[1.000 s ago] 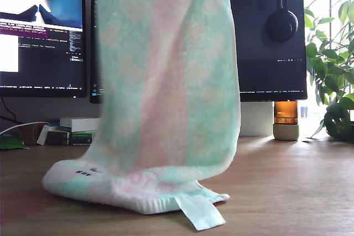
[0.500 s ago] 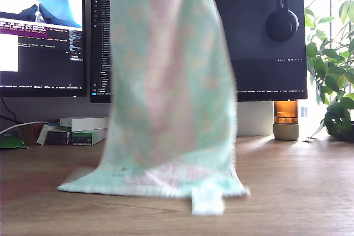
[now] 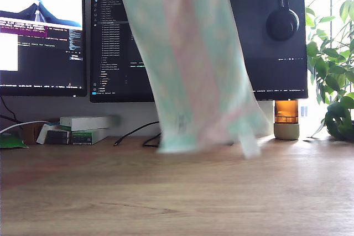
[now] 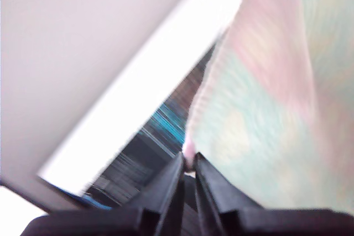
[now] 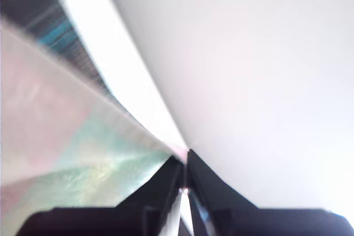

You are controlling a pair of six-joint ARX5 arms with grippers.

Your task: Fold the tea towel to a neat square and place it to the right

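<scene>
My first gripper has its fingers pinched together on an edge of the tea towel; my second gripper is likewise clamped on a corner. The towel hangs, blurred, through the exterior view's centre, its lower end clear of the worktop, before the monitors.

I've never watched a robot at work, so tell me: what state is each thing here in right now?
Towel: lifted clear of the desk, hanging, blurred by motion.
My first gripper: shut on the towel's edge.
My second gripper: shut on a towel corner.
Monitors: on, showing text.
Headphones: hung on a monitor's top edge.
Desk: bare in front.
</scene>
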